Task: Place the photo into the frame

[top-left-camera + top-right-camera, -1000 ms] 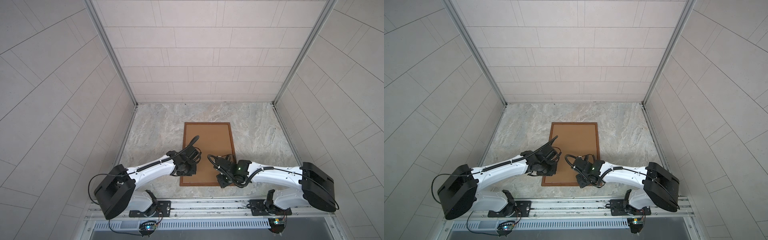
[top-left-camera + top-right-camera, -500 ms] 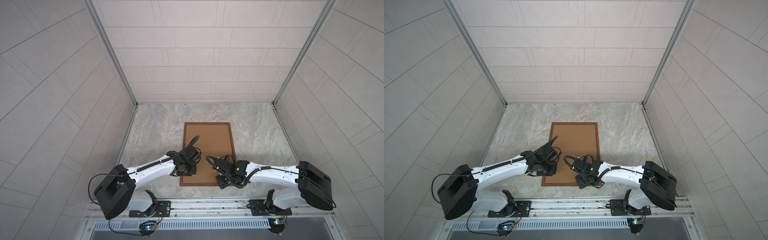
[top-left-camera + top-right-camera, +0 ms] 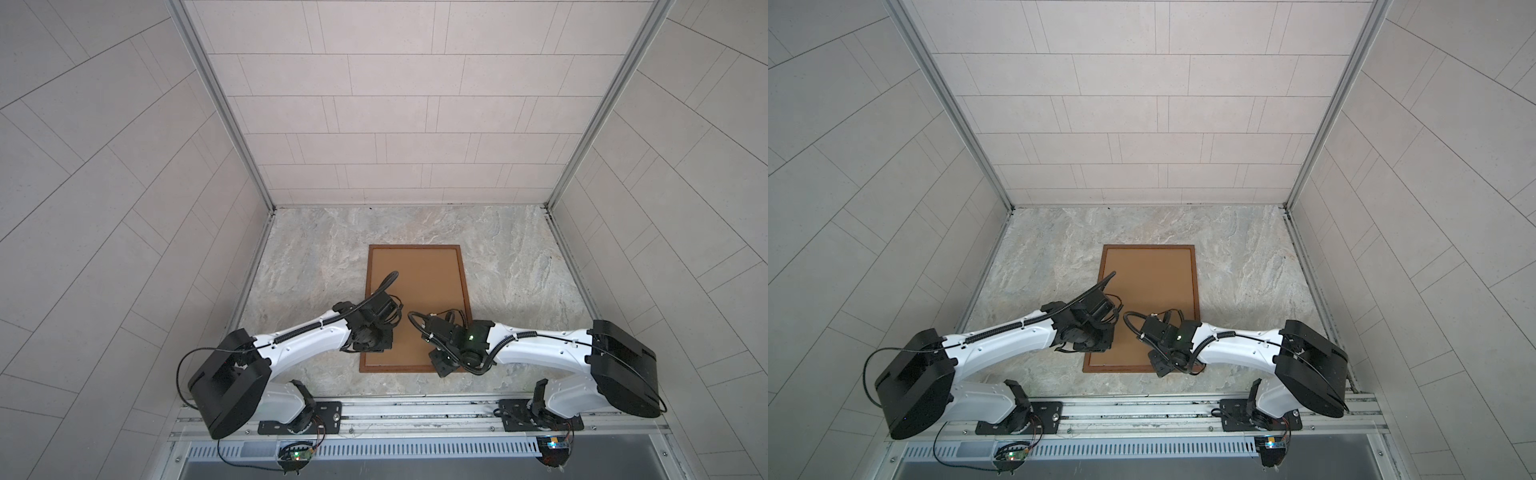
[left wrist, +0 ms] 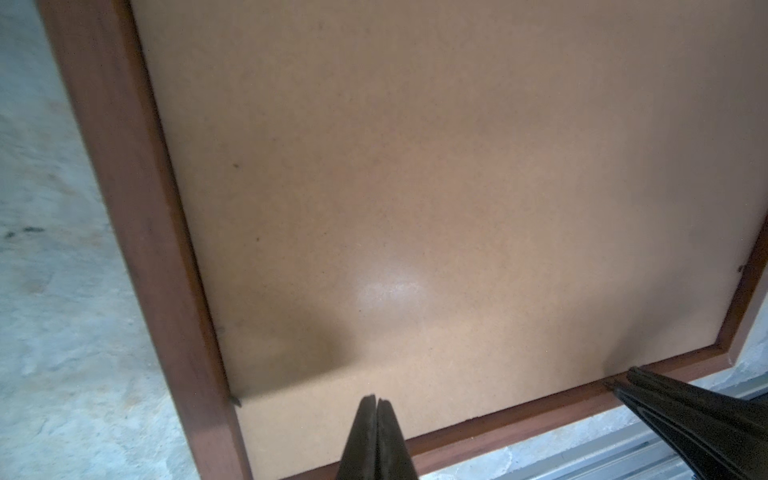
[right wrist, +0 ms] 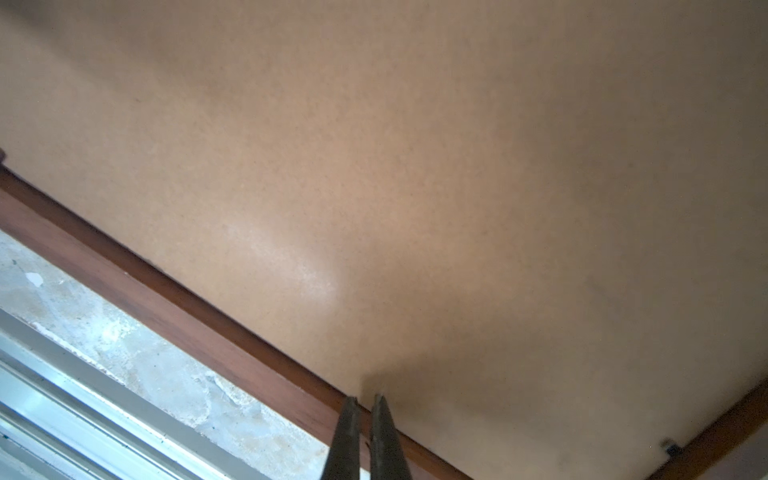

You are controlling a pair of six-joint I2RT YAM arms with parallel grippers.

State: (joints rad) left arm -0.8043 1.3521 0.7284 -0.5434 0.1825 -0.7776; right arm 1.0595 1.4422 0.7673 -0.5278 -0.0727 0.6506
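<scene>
Arms reach in low from the near corners: the white left arm (image 3: 307, 336) from the near left and the white right arm (image 3: 540, 357) from the near right. Both bend inward, so their black wrists hang over the near end of the thin dark-brown wooden rectangular frame (image 3: 464, 282).

The frame lies flat in the middle of the grey marble table (image 3: 316, 257), long sides running near to far. A plain brown backing board (image 3: 415, 278) fills it. We cannot see the photo anywhere; only the board shows inside the moulding.

The left gripper (image 4: 376, 401) has its two fingers pressed together on nothing. It points down at the board just inside the near rail, toward the near-left corner; we cannot tell whether it touches. The right gripper (image 5: 365, 400) also has its fingers drawn together around nothing. Its tips sit at the seam where the board meets the near rail, close to the near-right corner.

Open marble shows left, right and beyond the frame, which is well apart from the side walls. On the near side only a narrow strip separates the frame from the aluminium rail (image 3: 415, 405).
</scene>
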